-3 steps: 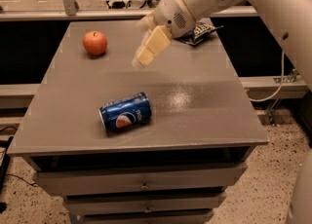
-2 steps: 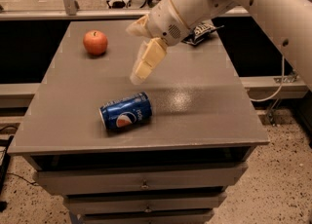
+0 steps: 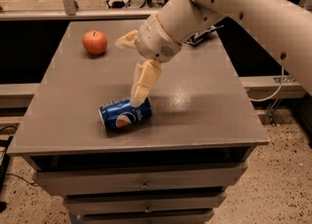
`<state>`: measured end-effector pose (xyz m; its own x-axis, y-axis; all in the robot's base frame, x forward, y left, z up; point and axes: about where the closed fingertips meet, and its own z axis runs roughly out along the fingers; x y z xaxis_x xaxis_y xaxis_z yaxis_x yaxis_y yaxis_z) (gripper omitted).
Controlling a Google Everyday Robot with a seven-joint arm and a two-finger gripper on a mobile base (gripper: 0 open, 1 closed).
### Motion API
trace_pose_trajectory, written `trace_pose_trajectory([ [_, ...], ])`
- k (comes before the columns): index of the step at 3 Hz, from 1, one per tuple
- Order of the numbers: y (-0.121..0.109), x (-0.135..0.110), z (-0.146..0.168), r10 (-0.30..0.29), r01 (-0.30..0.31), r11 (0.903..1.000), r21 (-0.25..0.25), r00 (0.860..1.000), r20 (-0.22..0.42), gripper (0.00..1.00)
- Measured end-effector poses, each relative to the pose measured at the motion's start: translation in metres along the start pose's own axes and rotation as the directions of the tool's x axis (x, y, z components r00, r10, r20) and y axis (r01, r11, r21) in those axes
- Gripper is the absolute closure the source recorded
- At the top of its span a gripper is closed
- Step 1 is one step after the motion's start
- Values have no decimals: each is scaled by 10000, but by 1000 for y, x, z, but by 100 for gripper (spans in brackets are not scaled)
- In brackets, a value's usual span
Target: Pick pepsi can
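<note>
The pepsi can [image 3: 125, 114] lies on its side near the front of the grey table [image 3: 204, 106], its logo facing me. My gripper [image 3: 126, 73] hangs just above and behind the can, open wide. One cream finger [image 3: 145, 81] points down with its tip at the can's upper right edge. The other finger [image 3: 126, 40] sticks out to the upper left, well clear of the can.
A red apple [image 3: 95, 42] sits at the table's back left. A dark object [image 3: 204, 35] lies at the back, partly hidden behind my arm. The table has drawers [image 3: 141, 184] below its front edge. A rail runs behind the table.
My gripper has come down and forward from the back of the table to the can. The can and the apple have not moved.
</note>
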<state>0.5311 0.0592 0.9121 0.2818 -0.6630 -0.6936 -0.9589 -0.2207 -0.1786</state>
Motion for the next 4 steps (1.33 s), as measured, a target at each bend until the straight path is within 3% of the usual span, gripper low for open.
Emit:
trace_pose_trajectory([
  [1,18,10,11,-396,380,9989,-263,9972,-631,0],
  [3,25,30,29,-319,284,9992,-278,9905,-1338,2],
  [4,23,36,35,-279,242,9993,-275,9891,-1447,24],
])
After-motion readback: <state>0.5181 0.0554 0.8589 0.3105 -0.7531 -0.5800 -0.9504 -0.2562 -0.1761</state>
